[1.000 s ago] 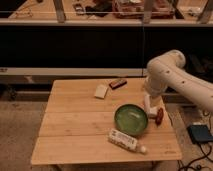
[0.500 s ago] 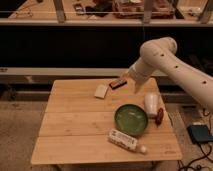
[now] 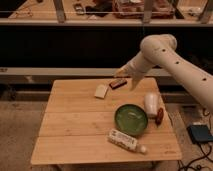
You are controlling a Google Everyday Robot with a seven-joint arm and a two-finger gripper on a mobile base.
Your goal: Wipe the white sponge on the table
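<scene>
The white sponge (image 3: pixel 101 91) lies flat on the light wooden table (image 3: pixel 75 125), near its far edge and left of centre. My gripper (image 3: pixel 126 78) hangs above the table's far edge, to the right of the sponge and apart from it. It is well above a small dark brown block (image 3: pixel 118 83). Its fingers are spread open with nothing between them. The white arm reaches in from the upper right.
A green bowl (image 3: pixel 131 119) sits on the right half of the table. A white upright cup (image 3: pixel 151 104) and a red item (image 3: pixel 159 116) stand beside it. A white labelled tube (image 3: pixel 125 141) lies near the front edge. A dark device (image 3: pixel 200 133) rests on the floor at right.
The arm has swung left and toward the back of the table, from above the cup to over the brown block beside the sponge. The objects on the table have stayed put.
</scene>
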